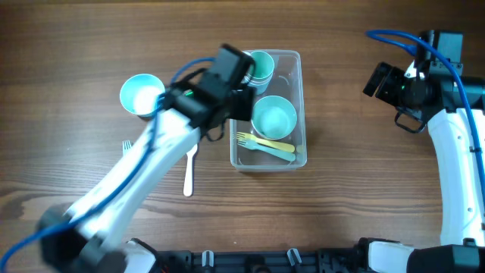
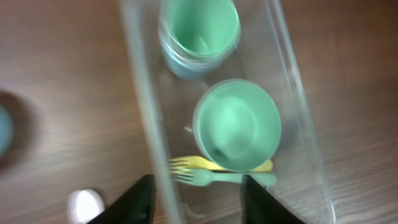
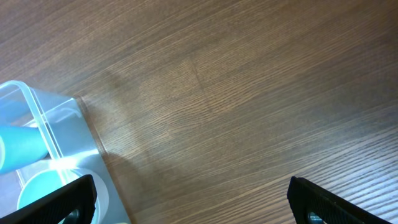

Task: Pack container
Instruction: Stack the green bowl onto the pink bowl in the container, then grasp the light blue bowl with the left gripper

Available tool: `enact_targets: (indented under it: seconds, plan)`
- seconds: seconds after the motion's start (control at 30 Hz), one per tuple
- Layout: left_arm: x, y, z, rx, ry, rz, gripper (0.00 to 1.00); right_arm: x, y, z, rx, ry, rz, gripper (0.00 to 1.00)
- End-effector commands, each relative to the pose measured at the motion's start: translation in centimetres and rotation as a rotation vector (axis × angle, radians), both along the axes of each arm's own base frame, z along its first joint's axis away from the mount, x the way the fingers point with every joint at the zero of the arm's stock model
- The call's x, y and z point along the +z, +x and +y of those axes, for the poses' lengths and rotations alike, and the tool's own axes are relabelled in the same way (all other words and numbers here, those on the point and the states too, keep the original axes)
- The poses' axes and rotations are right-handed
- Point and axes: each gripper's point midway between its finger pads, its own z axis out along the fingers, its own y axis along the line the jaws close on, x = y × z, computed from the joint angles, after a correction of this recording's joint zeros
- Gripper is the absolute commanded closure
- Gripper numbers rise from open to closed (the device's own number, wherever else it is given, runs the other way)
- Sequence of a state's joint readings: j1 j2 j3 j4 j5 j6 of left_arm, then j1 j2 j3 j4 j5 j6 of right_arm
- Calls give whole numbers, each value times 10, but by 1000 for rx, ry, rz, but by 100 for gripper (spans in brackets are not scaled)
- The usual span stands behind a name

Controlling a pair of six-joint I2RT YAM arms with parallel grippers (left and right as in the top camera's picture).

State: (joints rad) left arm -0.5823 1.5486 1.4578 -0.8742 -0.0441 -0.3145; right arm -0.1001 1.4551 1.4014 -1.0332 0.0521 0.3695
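Observation:
The clear plastic container [image 1: 301,98] stands at the table's middle. It holds a green cup [image 1: 261,67] at the far end, a green bowl [image 1: 273,116], and a yellow fork and a green fork [image 1: 265,144] at the near end. My left gripper [image 1: 236,102] hovers above the container's left wall, open and empty. In the left wrist view its fingers [image 2: 196,199] straddle that wall [image 2: 140,93], with the cup [image 2: 200,31], bowl [image 2: 236,124] and forks [image 2: 211,173] below. My right gripper [image 1: 383,80] is open and empty at the far right [image 3: 193,199].
A light blue bowl [image 1: 142,95] sits left of the container. A white spoon [image 1: 189,171] lies on the table by the left arm, and a fork [image 1: 127,145] shows partly beside that arm. The right wrist view shows the container's corner [image 3: 62,124] over bare wood.

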Motion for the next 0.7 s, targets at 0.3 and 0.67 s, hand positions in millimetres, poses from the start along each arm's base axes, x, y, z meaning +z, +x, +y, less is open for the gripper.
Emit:
enact_targets:
  seconds: [0.3,0.67]
  plan:
    - [-54,46,274,648,22,238,21,-6,0,0,1,9,14,0]
    - [-177,67,298,661,39,452,42,-6,0,0,1,9,14,0]
